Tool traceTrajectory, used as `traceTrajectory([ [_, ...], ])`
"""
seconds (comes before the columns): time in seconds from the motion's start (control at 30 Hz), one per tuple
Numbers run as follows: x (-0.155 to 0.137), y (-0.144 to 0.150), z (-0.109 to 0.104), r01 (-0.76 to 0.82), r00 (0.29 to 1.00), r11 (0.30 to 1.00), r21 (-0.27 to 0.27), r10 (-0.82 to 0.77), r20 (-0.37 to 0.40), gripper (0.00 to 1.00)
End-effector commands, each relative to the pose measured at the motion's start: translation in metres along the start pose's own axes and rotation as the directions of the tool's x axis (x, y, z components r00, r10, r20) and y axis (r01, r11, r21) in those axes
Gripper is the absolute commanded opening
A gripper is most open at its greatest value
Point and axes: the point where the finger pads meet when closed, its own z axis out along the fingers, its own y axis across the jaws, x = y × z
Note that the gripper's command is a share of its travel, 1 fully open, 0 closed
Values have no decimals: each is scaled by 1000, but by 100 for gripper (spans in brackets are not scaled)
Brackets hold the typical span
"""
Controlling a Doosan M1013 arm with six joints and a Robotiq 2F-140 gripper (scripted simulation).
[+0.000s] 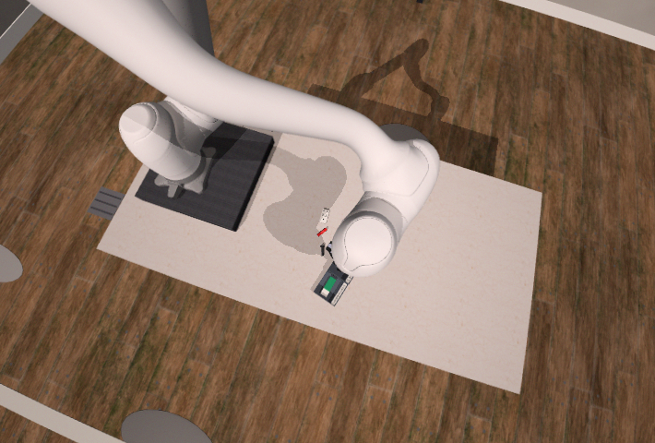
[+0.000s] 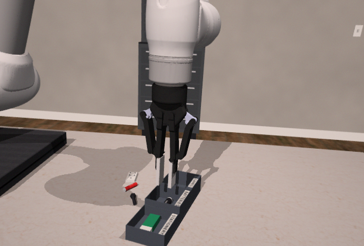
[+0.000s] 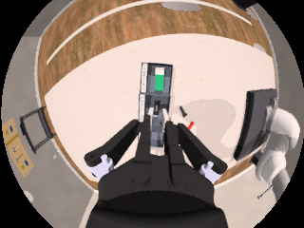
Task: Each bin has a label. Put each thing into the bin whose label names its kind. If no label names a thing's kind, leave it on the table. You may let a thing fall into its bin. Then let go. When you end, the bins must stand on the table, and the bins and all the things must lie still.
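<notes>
A dark row of three bins stands on the table, and it also shows in the top view. The near bin is labelled STATIONERY and holds a green and white eraser. The middle bin is labelled BATTERIES and holds a small dark battery. The far bin's label is too small to read. My gripper hangs straight down over the middle bin, its fingertips above the rim. The fingers stand a little apart with nothing between them. The wrist view shows the gripper over the bins.
Left of the bins lie a white tile with dots, a red cylinder and a small black piece. The arm's black base plate is at the far left. In the top view the arm's wrist hides the far bins.
</notes>
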Motion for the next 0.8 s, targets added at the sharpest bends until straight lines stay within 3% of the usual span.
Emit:
traceTrajectory([
  [0.0, -10, 21, -1, -138, 990, 990, 0, 138, 0, 15],
  [0.17, -27, 58, -2, -302, 953, 953, 0, 302, 0, 15],
  [0.53, -57, 125, -4, -302, 953, 953, 0, 302, 0, 15],
  [0.77, -58, 126, -4, -302, 953, 953, 0, 302, 0, 15],
])
